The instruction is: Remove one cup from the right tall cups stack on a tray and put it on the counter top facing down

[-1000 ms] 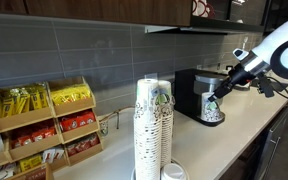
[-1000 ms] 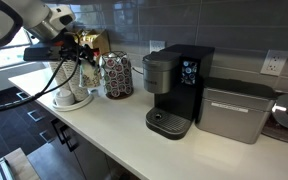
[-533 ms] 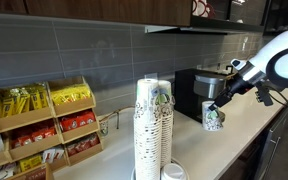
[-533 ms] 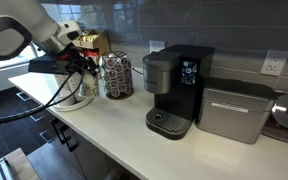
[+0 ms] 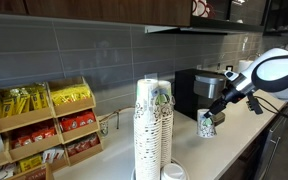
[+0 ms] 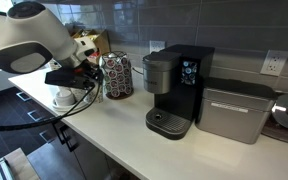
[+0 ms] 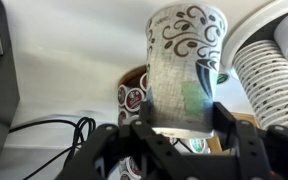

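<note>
**A:** The jaws are gripping the cup point(image 7: 184, 65), pressing in on its two sides at the end nearest the wrist.

**B:** What is changing?

**A:** Over the last second the cup point(image 5: 207, 124) has been sinking in an exterior view. It has gone from level with the middle of the coffee maker point(image 5: 189, 90) to about level with its base.

**B:** What is that telling us about the task?

**A:** The cup is already off the stack point(image 7: 274, 85) and clear of the tray point(image 7: 254, 18). So I am judging that the set-down is under way, with only contact and release remaining.

**B:** How is it sitting against the jaws?

**A:** It is sticking straight out from between them, pointing at the tabletop point(image 7: 74, 40). The far end is looking like the rim, so probably mouth down, though I cannot say for sure. Nor can I tell whether it is touching yet.

**B:** And from the other side?

**A:** The arm point(image 6: 29, 45) is hiding part of the cup. It is working beyond the pod rack point(image 6: 117, 75), well apart from the coffee maker point(image 6: 174, 85).
</note>
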